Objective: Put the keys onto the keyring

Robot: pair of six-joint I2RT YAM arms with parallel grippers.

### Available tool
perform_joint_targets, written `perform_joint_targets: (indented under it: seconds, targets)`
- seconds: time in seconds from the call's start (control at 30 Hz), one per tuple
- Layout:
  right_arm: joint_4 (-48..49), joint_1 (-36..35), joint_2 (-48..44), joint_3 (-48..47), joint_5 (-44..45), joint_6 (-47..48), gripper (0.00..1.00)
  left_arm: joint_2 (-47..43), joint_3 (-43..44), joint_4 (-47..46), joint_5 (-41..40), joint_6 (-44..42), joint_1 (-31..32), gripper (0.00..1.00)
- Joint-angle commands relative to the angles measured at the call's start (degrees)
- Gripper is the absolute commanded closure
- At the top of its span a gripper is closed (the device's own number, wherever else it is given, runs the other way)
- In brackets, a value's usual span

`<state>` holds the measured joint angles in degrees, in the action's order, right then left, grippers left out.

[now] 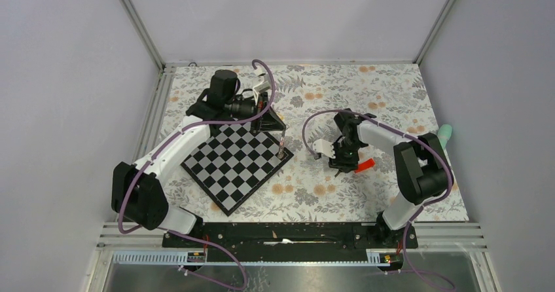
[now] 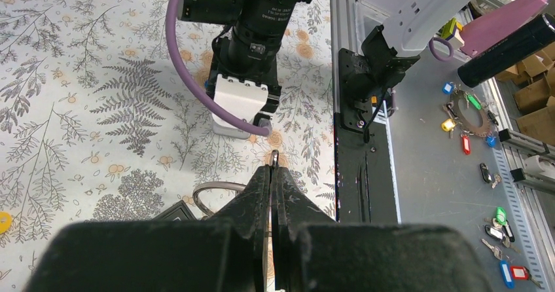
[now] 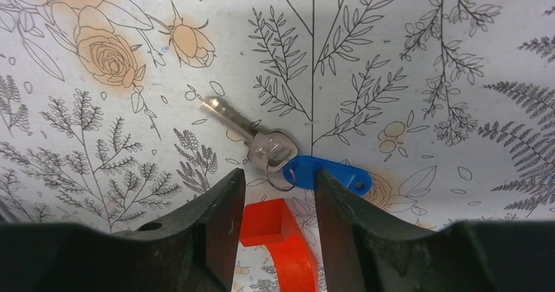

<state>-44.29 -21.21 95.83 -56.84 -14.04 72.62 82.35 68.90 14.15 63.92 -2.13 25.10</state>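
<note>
A chessboard is laid cornerwise on a flower-patterned table. The left arm is stretched over the board's far corner, and the left gripper is held nearly level high above the board's right corner. The right arm is bent toward the middle, its right gripper held low beside a red piece. A pale green object is seen at the table's right edge.

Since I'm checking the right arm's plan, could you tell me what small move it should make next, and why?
Probably lower the right gripper and close on the key: the gripper is open, and the key's head lies just beyond its gap, flat on the cloth.
</note>
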Motion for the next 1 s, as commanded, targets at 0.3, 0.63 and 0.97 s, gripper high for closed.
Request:
perform_joint_targets:
  seconds: [0.3, 0.63, 0.97]
  targets:
    - [2.9, -3.1, 0.4, 2.6, 3.4, 2.0, 0.68, 0.2, 2.1, -1.7, 2.8, -1.5, -0.8, 1.00]
    - [-0.4, -3.2, -2.5, 1.3, 1.6, -2.3, 0.98, -0.2, 1.5, -2.7, 3.1, -1.0, -0.8, 1.00]
    - [0.1, -3.1, -8.0, 0.3, -4.5, -13.9, 1.00, -1.1, 1.8, -2.8, 1.5, -0.8, -1.0, 1.00]
